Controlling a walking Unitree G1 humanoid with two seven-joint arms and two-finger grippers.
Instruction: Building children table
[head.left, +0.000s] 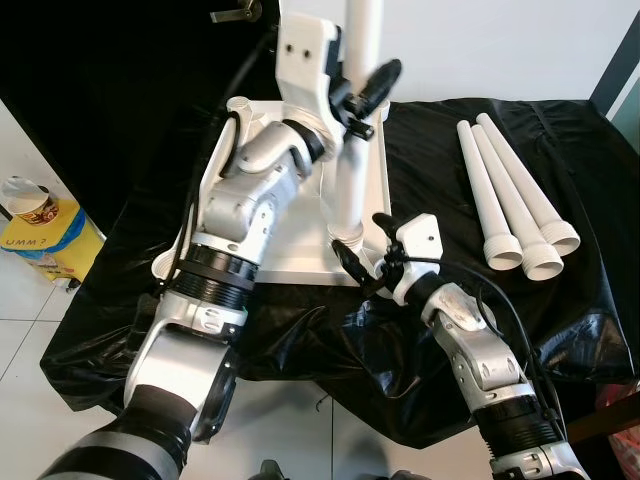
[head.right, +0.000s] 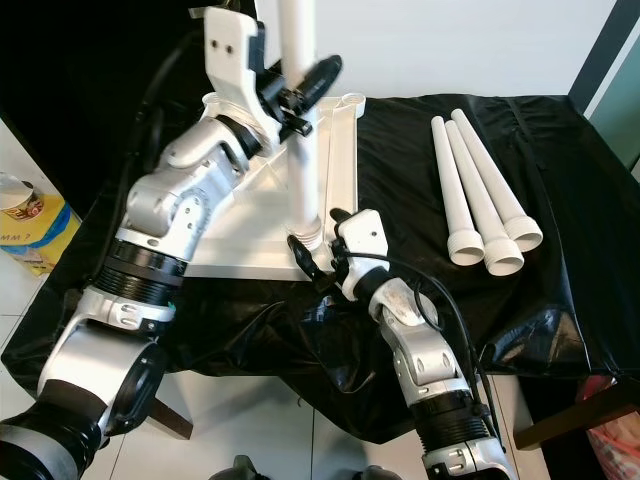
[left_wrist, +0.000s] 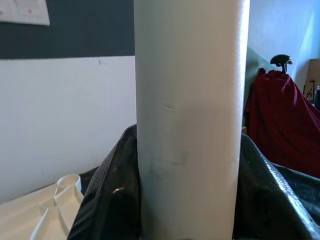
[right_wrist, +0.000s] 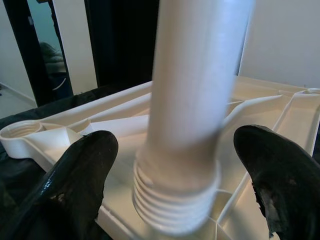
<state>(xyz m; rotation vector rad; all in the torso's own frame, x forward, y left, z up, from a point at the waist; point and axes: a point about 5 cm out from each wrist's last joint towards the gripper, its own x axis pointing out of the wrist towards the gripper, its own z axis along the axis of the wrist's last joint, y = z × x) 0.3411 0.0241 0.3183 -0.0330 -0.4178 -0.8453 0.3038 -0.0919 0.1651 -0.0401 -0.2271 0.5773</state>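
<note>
Smooth matt white plastic table leg (right_wrist: 190, 100) and tabletop (right_wrist: 280, 105), glossy crinkled black sheet (head.left: 500, 320), silver metal arms.

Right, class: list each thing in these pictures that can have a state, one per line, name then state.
Leg: upright, threaded end free above the tabletop, threads still showing.
Tabletop: lying upside down on the black sheet.
Spare legs: three, lying side by side on the sheet, unattached.
Left pincer: shut on the leg, high up.
Right pincer: open, one finger on either side of the leg's threaded base.
</note>
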